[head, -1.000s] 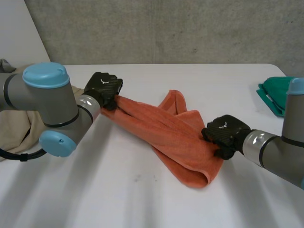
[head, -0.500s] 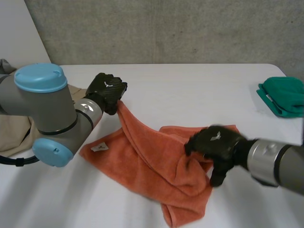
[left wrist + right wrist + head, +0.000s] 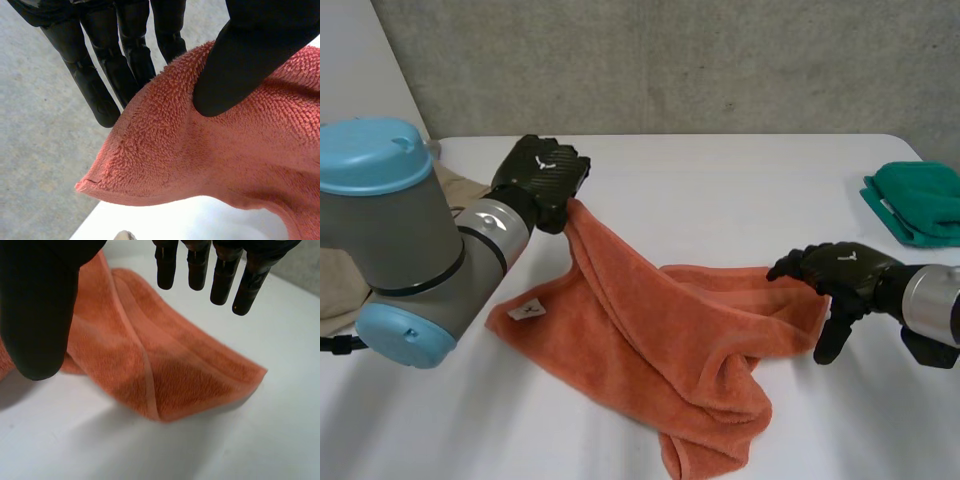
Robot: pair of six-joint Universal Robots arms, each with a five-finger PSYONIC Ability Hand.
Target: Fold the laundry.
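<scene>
An orange towel [image 3: 650, 340] lies rumpled and partly spread across the middle of the white table [image 3: 720, 190], with a small white label [image 3: 527, 311] near its left corner. My left hand [image 3: 542, 180] holds the towel's far left corner lifted off the table. In the left wrist view the thumb [image 3: 250, 55] pinches the towel [image 3: 200, 160] against the fingers [image 3: 90, 75]. My right hand [image 3: 840, 270] hovers open just off the towel's right edge. In the right wrist view its straight fingers [image 3: 200, 265] and thumb [image 3: 40, 305] stand above the towel's folded edge [image 3: 175, 375], holding nothing.
A folded green cloth [image 3: 920, 200] sits at the table's far right edge. A beige cloth [image 3: 340, 290] lies at the left, behind my left arm. A concrete wall runs behind the table.
My right hand has let go of the towel, opened and drawn back to the right. The towel has dropped and spread over the table. My left hand keeps its corner.
</scene>
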